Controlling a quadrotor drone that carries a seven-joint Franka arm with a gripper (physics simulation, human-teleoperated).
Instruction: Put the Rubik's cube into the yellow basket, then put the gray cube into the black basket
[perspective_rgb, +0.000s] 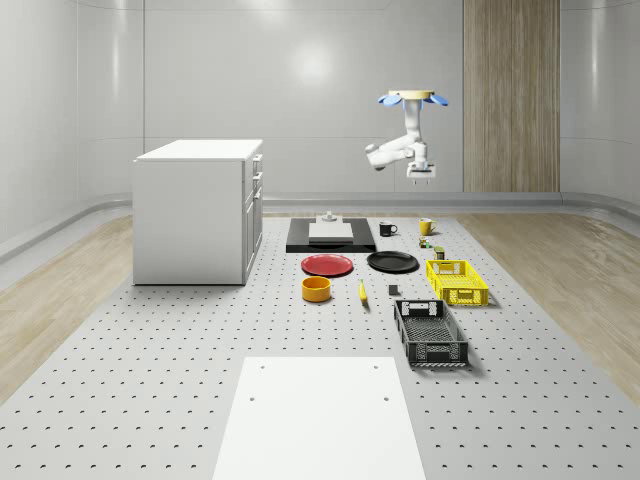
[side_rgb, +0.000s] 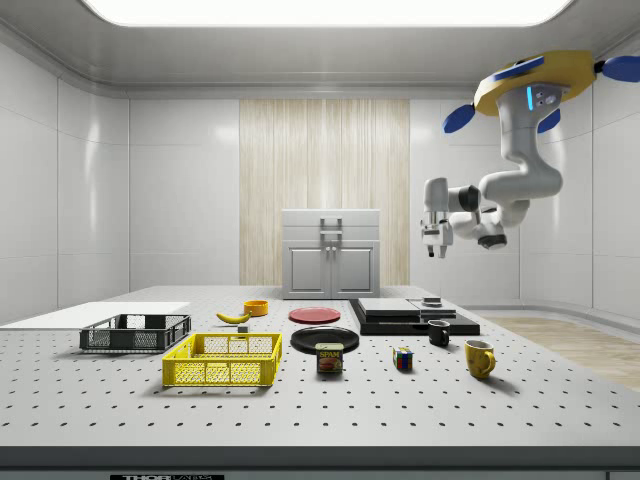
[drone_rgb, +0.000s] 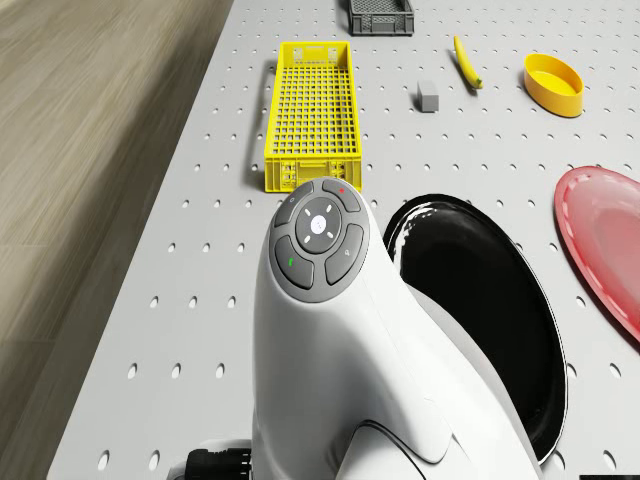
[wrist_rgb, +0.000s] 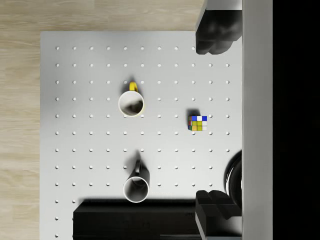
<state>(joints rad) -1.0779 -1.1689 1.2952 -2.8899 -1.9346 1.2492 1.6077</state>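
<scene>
Drone: hovers high over the far end of the perforated table (perspective_rgb: 150, 380), yellow body with blue rotor discs, well above the mugs
Arm: smooth white jointed shell, bent downward from the drone; a round grey button pad sits on its glossy casing in the drone view
Gripper (side_rgb: 435, 249): hangs in the air pointing straight down, far above the table; its two dark fingers (wrist_rgb: 215, 32) stand apart with nothing between them
Rubik's cube (wrist_rgb: 198, 123): small block of coloured squares, blue, white and yellow faces showing; it rests on the table between the fingers' line in the wrist view, near the yellow mug and apart from it
Yellow basket (perspective_rgb: 456, 281): oblong crate of open plastic lattice, lying on the table near the whole-scene view's right edge of the board
Gray cube (drone_rgb: 428, 96): plain matte block, just beside the yellow basket, between it and the banana (drone_rgb: 466, 61)
Black basket (perspective_rgb: 430, 332): same lattice shape, dark, nearer the camera than the yellow one in the whole-scene view
Yellow mug (wrist_rgb: 131, 103): round, handle outward, upright
Black mug (wrist_rgb: 136, 187): upright, a little apart from the edge of the flat black slab (wrist_rgb: 135, 220)
Black plate (drone_rgb: 480, 310): glossy round dish beside the red plate (drone_rgb: 605, 250)
Table: pale grey, dotted with a regular grid of holes
</scene>
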